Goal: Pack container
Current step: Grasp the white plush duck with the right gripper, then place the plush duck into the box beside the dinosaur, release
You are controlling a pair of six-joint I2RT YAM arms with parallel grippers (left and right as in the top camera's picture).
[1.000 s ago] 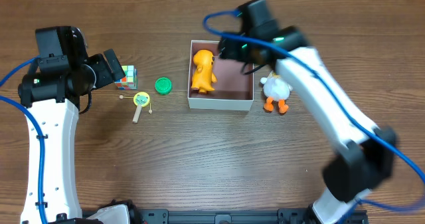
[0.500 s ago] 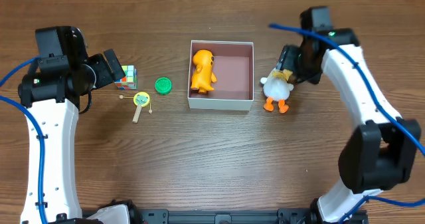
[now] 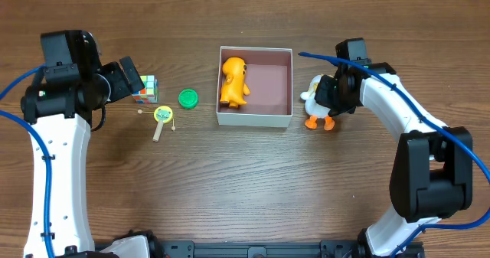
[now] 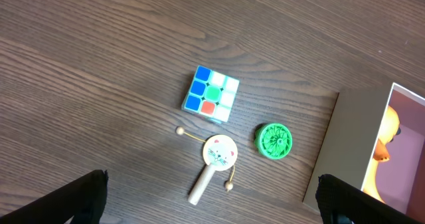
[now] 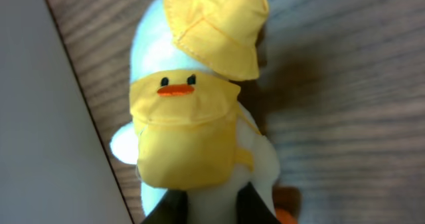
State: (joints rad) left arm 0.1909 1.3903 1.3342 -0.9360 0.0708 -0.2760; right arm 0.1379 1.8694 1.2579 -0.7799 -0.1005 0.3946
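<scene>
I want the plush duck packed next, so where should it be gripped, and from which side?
Pinch the duck across its soft white body, coming straight down from above: it lies flat, and the container wall sits close beside it.

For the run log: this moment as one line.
right gripper: at plush duck, grip unclear | plush duck: beside container | container: holds orange toy | left gripper: open

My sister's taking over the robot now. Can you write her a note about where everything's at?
Left end effector: open, empty, near the Rubik's cube.
Right end effector: fingers either side of the plush duck; grip unclear.
Done: orange toy lies in the container.
Left: plush duck, on the table beside the container's right wall; Rubik's cube, green disc and rattle drum, out to its left.
</scene>
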